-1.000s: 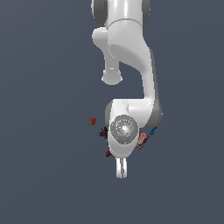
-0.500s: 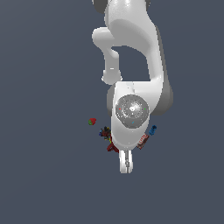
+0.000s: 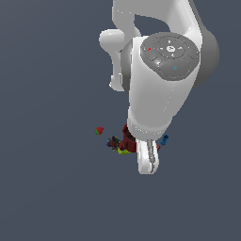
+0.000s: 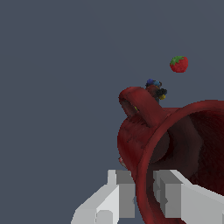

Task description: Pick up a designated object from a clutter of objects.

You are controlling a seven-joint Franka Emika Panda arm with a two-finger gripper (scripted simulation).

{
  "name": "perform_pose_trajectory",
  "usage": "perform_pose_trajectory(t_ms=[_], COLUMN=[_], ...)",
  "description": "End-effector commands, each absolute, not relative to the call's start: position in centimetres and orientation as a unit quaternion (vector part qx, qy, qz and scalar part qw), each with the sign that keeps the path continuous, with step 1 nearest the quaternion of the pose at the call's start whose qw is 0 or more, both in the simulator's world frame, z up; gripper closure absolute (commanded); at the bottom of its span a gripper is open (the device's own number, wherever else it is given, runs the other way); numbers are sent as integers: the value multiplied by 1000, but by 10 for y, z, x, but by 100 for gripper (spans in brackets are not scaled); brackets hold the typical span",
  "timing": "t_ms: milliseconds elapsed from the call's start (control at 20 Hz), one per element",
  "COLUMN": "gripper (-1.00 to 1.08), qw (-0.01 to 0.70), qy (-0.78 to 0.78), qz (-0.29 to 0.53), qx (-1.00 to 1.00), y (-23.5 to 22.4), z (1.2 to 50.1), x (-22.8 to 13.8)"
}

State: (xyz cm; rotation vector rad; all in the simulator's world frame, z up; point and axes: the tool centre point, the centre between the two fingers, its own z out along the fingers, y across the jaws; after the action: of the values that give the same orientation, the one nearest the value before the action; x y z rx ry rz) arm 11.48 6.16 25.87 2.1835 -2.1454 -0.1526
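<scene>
Wrist view shows the dark red mug (image 4: 175, 148) filling the lower right of the frame, its dark opening turned toward the camera and its handle (image 4: 140, 105) arching up near the centre. The gripper (image 4: 144, 197) sits at the bottom of the frame with one finger (image 4: 118, 197) outside the mug's wall and the other (image 4: 175, 197) inside the rim, so the wall stands between them; whether they are pressed tight on it I cannot tell. Just beyond the handle lies a small multicoloured bit (image 4: 155, 87), and farther off, toward the upper right, a red-green strawberry-like piece (image 4: 179, 64).

From the exterior view, the mug (image 3: 127, 140) is only partly visible just below the centre of the frame, mostly hidden behind the white arm (image 3: 160, 89) that comes down from the top. The multicoloured bit (image 3: 113, 141) is just beside it on the left, the strawberry piece (image 3: 99, 130) a little farther left, a green scrap (image 3: 123, 151) at its lower edge, and a blue bit (image 3: 164, 139) on the arm's right side, all on the plain grey floor (image 3: 47, 188).
</scene>
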Motion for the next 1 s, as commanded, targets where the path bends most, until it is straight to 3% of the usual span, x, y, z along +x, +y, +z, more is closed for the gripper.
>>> perform_pose_trajectory(t_ms=[0,450,950], gripper=[108,108,108], qw=[38,38,37], qy=[-700,-699,-699], qz=[-49,-49,-49], qx=[712,712,712], y=[66,80,87], z=[289,374,413], x=[114,112,113])
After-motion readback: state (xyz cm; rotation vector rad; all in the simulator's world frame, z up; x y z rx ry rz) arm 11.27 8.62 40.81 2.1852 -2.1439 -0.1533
